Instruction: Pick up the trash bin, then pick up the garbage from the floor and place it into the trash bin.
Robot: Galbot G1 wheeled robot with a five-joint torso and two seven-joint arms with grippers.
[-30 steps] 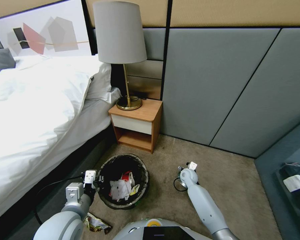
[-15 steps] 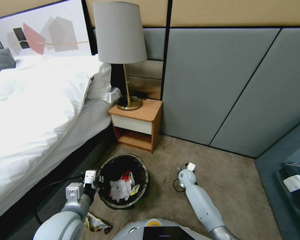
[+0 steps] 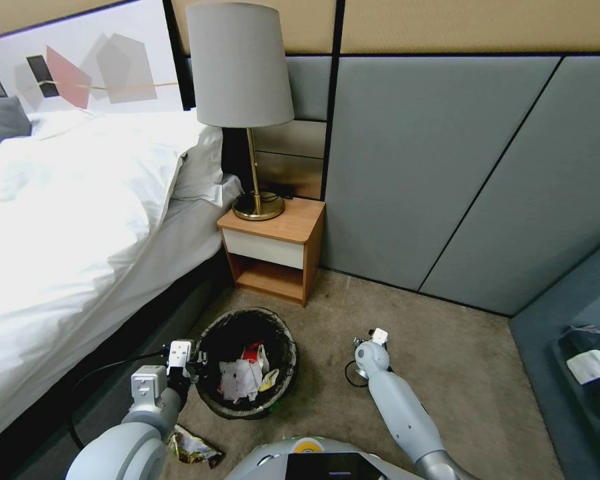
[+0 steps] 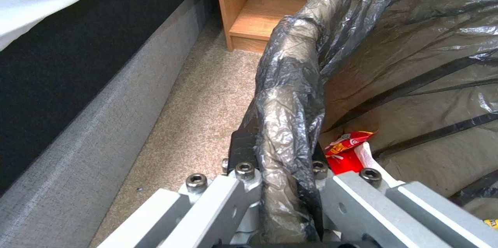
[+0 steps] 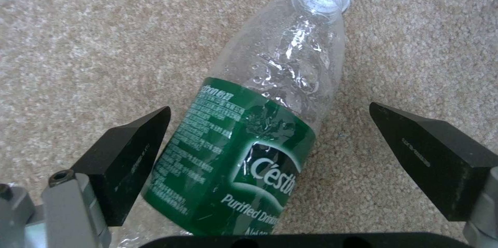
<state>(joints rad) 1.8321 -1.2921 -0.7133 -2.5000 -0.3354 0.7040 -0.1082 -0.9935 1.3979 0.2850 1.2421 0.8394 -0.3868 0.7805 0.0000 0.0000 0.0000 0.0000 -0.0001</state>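
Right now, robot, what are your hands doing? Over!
Left gripper shut on trash bin rim, beside the bed. Right gripper open, fingers either side of the green-label bottle lying on carpet. Nothing between fingers and bottle.

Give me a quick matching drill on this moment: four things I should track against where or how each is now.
1 left gripper
2 right gripper
3 bottle
4 red wrapper

a lying on the carpet
b inside the trash bin
c shut on the bin's rim
d open, a finger on either side of the bottle

Pairs: 1-c, 2-d, 3-a, 4-b
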